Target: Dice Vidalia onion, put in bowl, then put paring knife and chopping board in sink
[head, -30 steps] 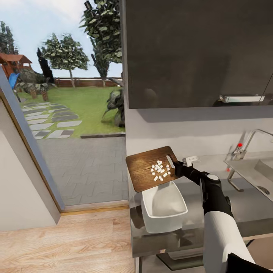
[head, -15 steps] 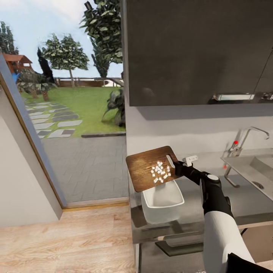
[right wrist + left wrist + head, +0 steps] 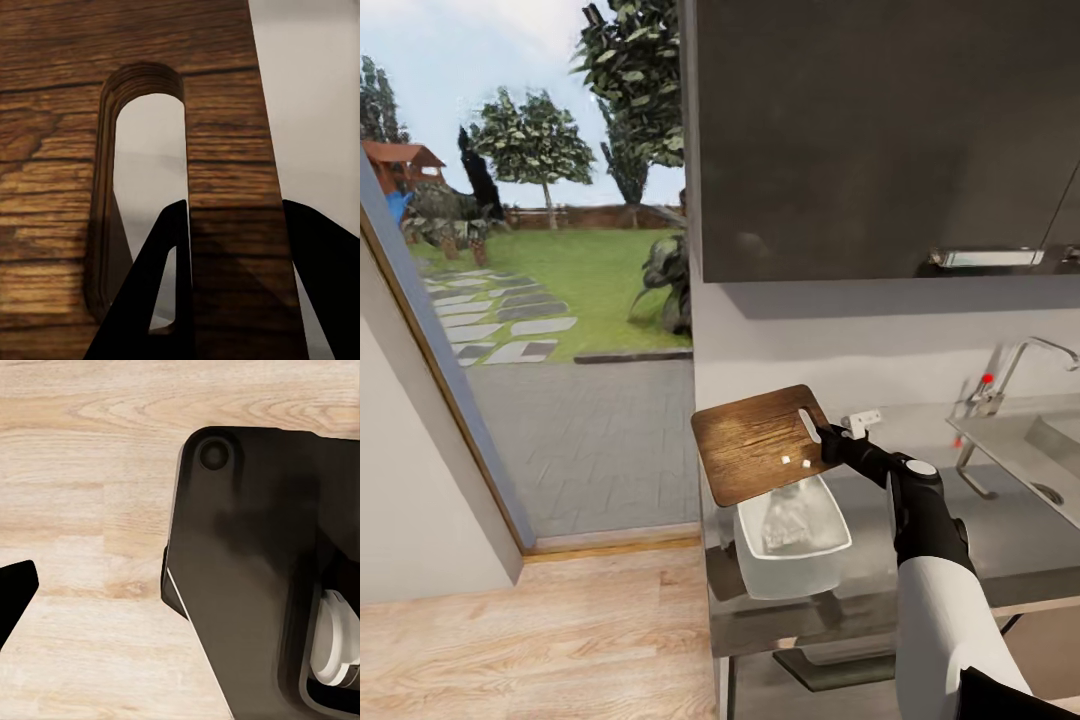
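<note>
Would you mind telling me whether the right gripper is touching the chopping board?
Touching. In the right wrist view, the right gripper has its dark fingers on either side of the chopping board strip beside the handle slot, clamping it.

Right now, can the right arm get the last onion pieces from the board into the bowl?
Probably yes. The right end effector grips the chopping board by its handle end, tilted directly above the bowl. Two onion pieces remain on the board, and nothing lies between them and the bowl, so more tilt should do.
</note>
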